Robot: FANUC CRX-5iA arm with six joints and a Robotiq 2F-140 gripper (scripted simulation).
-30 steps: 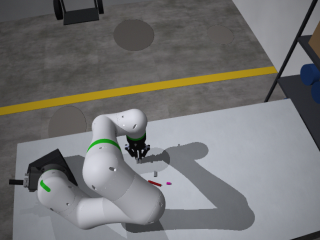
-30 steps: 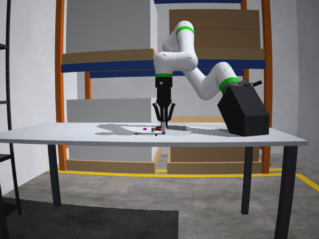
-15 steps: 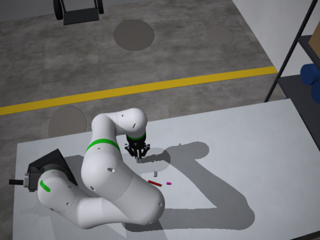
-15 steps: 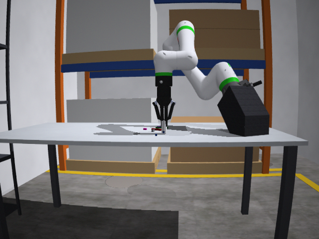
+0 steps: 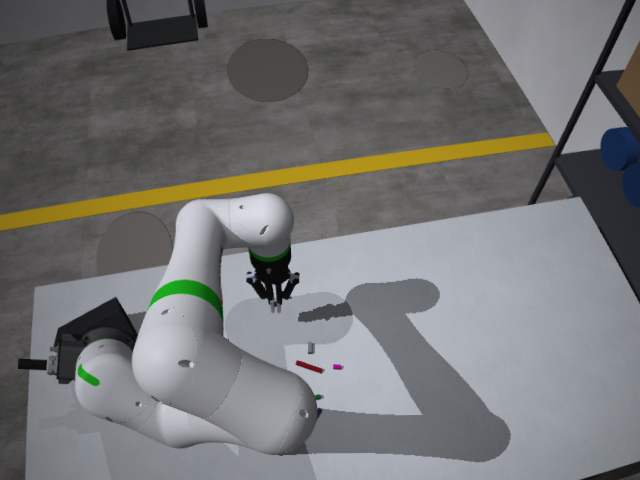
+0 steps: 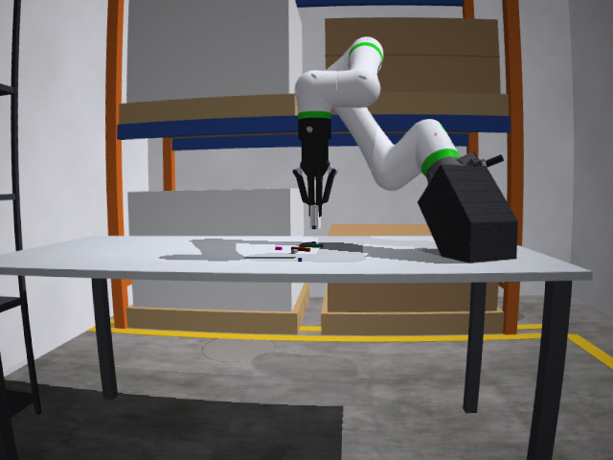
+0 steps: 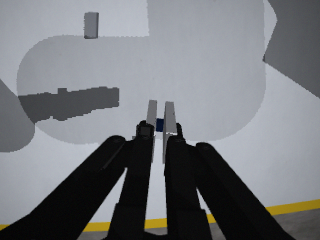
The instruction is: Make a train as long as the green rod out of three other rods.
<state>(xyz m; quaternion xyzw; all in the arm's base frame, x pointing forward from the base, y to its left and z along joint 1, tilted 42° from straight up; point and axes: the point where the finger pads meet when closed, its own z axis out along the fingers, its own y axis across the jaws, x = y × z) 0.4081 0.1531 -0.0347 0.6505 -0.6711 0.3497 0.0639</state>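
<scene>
A white robot arm reaches over a pale grey table (image 5: 516, 289), with its black gripper (image 6: 313, 214) pointing straight down and hanging above the surface, not touching it. The gripper's two fingers are nearly closed and pinch a tiny blue rod (image 7: 160, 124) between their tips; in the wrist view the blue piece sits squarely between the two pale finger pads. From the side the same blue rod shows at the very bottom of the fingers, clear of the table. The other rods lie on the table away from the gripper, below and to the right of it in the top view: a short grey rod (image 5: 310, 347), then a red rod (image 5: 309, 366) lying at a slant, with a small magenta rod (image 5: 337, 366) just beside its end. A green rod (image 5: 318, 396) and a purple rod (image 5: 319, 411) peek out from under the arm's elbow, mostly hidden.
</scene>
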